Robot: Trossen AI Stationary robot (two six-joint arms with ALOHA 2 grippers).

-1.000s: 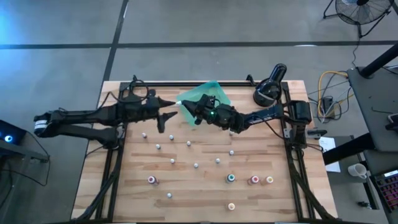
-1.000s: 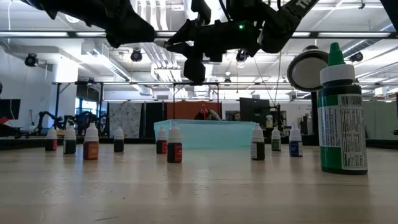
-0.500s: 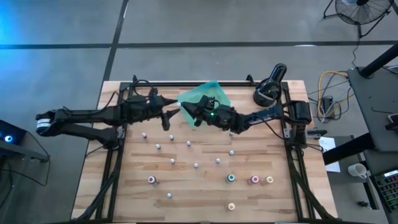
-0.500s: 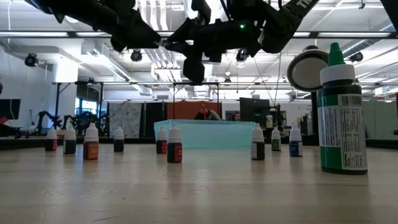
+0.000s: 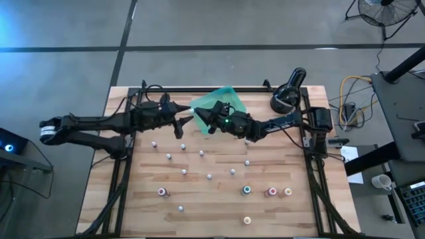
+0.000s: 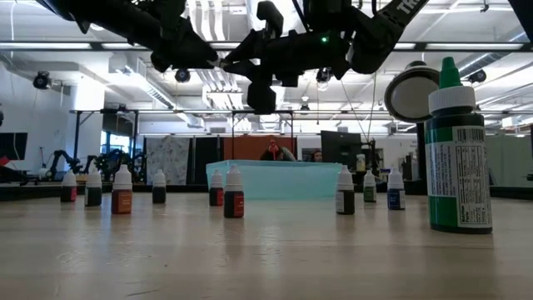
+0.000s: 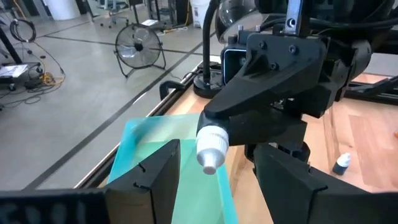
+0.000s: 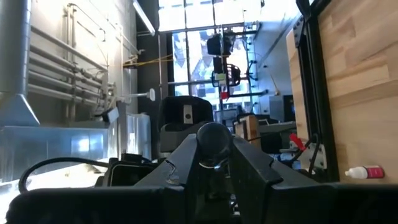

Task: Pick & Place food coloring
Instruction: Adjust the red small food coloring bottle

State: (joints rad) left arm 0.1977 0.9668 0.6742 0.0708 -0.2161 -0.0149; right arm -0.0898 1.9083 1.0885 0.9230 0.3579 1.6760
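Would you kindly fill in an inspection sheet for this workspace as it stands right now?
Surface: wooden table, bare between scattered items.
Job's things: small white-capped food coloring bottles stand loose across the table; one bottle is held by the right gripper, cap pointing at the left gripper.
Clutter: teal tray at the far edge; black round lamp at the far right corner.
Grippers: left gripper open, raised, facing the right gripper, which is shut on the bottle beside the tray.
Cables: yellow and black cables on the floor right of the table.
Surroundings: fan on the floor; workshop with people far behind the table.
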